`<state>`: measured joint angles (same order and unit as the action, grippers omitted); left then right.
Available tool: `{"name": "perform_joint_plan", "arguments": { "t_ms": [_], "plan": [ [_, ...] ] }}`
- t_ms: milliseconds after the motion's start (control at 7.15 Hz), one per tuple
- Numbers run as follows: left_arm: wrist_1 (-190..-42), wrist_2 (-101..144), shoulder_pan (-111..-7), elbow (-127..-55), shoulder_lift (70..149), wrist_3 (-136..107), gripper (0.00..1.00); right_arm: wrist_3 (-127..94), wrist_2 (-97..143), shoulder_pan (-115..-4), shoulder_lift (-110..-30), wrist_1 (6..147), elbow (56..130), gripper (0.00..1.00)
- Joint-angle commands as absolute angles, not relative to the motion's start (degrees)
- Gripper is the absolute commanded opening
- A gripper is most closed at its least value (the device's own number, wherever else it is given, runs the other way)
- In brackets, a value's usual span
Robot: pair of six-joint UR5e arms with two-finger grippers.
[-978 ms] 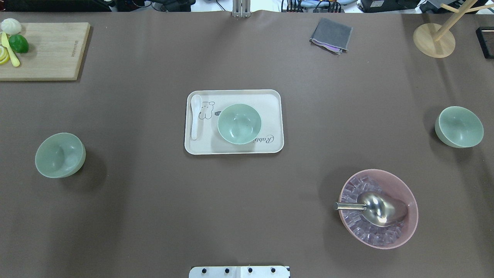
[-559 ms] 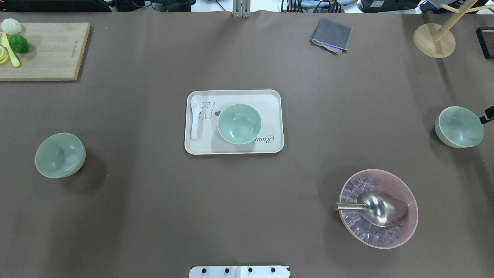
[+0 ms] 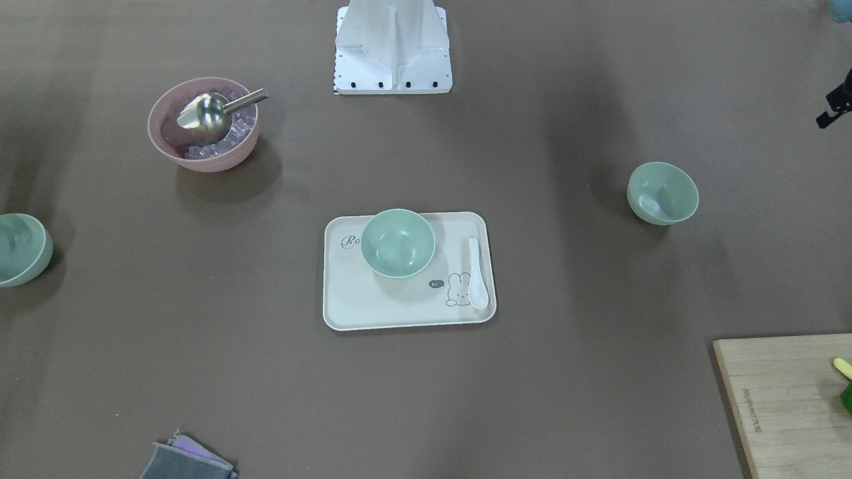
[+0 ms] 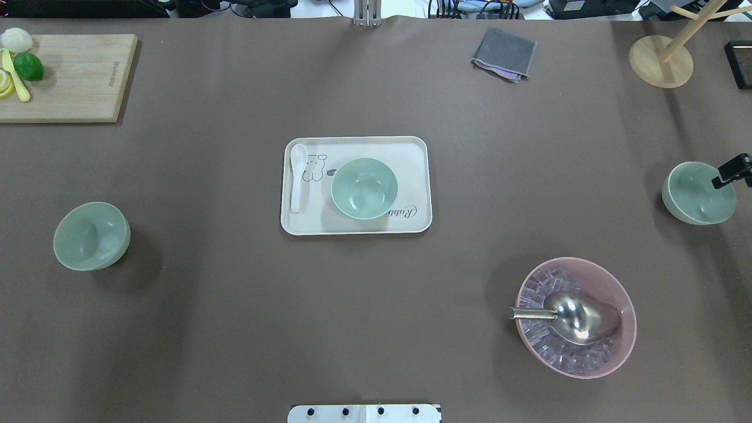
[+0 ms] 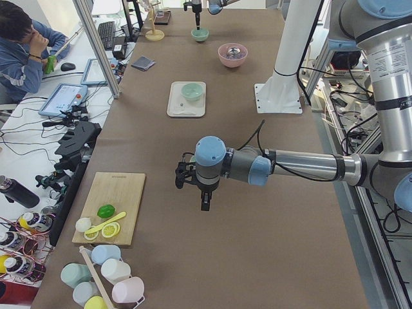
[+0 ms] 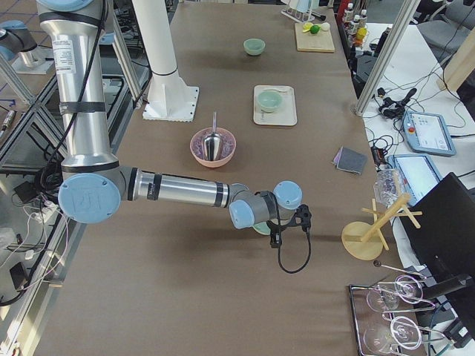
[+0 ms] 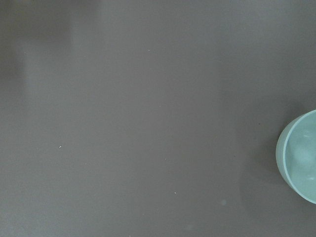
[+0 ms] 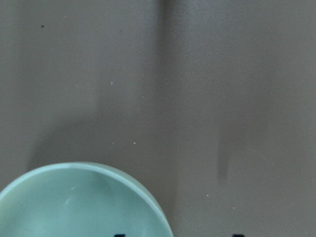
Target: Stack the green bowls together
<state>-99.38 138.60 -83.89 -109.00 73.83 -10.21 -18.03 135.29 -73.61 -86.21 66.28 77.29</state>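
Note:
Three green bowls stand apart on the brown table. One [image 4: 91,236] is at the left, one [image 4: 364,188] is on the cream tray [image 4: 414,150], and one [image 4: 696,197] is at the right. My right gripper [image 4: 731,170] reaches in from the right edge above the right bowl's far rim. The right wrist view shows that bowl [image 8: 79,202] and two dark fingertips [image 8: 117,235] apart at the bottom edge, with the bowl's rim between them. My left gripper [image 3: 835,100] is high above the table beside the left bowl [image 3: 662,193]; its jaws are open. The left wrist view shows that bowl's edge [image 7: 301,158].
A pink bowl [image 4: 611,282] with ice and a metal scoop [image 4: 573,317] stands front right. A white spoon [image 4: 297,176] lies on the tray. A cutting board [image 4: 70,79] with fruit is far left, a grey cloth [image 4: 504,54] and a wooden stand [image 4: 661,61] far right.
My right gripper has come into the overhead view from the right edge and moved left over the right bowl's rim. The bowls have not moved.

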Motion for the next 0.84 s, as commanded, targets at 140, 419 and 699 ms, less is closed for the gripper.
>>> {"name": "perform_joint_plan", "arguments": {
  "t_ms": [140,419,699],
  "plan": [
    [-99.3,138.6,-83.8,-109.2,73.9,-10.3,0.97,-18.3,135.4,-72.8,-86.0,66.3,77.1,0.0],
    [-99.3,138.8,-83.8,-109.4,73.9,-10.3,0.97,-18.5,139.1,-72.9,-84.7,67.2,79.9,0.0],
    [-99.2,140.4,-83.8,-109.7,73.8,-10.3,0.97,-38.9,141.7,-68.2,-83.2,67.4,90.8,0.0]
  ]
}}
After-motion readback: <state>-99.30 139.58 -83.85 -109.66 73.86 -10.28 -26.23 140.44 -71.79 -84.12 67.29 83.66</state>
